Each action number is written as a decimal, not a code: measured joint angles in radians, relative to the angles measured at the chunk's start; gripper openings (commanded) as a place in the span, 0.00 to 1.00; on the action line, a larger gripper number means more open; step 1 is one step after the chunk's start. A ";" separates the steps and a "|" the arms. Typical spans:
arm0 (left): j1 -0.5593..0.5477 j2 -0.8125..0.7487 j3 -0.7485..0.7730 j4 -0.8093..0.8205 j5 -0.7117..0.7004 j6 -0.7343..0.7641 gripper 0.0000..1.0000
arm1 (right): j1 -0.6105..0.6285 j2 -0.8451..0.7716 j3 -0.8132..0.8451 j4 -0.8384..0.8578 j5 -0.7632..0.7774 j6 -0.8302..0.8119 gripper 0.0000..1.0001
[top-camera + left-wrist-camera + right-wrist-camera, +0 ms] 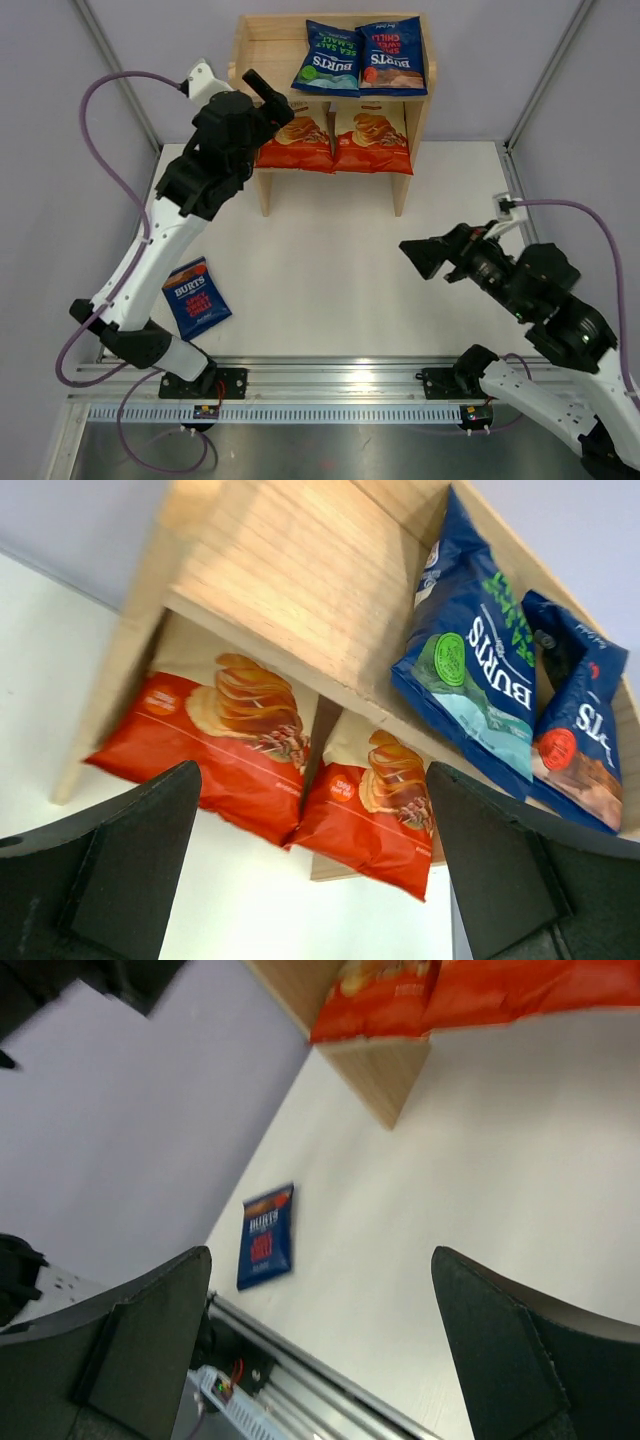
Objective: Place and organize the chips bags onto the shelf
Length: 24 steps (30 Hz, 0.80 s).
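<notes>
– So how far along is this one? Looks nearly finished from the overhead cam.

– Pretty much, four out of five by my count. The shelf (268, 50) has the teal-green Burts bag (328, 57) and a red-labelled Burts bag (392, 55) side by side on the right half of the top tier, edges touching. Underneath, the left Cassava Chips bag (295, 140) and the right Cassava Chips bag (372, 138) sit next to each other on the lower tier and poke out a bit over the front edge.

– What's left then?

– One straggler. The last Burts bag (196, 297), red label, is lying flat on the table (330, 260) near the left arm's base, well apart from the shelf. The left half of the top tier is bare wood, so my guess is that's its spot.

– Either arm carrying anything?

– Nope. The left gripper (312, 770) is up by the shelf's top left corner with its fingers spread wide and nothing between them, and its cam looks straight at the stocked tiers. The right gripper (320, 1255) hovers over the right side of the table, also wide apart and empty, and its cam catches that last bag way off across the table. So neither one is near the bag yet. I'd say one pick and place to go, plus maybe some straightening.
</notes>
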 measured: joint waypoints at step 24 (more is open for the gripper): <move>0.002 -0.993 -0.740 -0.333 0.016 0.391 0.99 | 0.277 1.016 -0.220 0.787 -0.303 0.311 0.76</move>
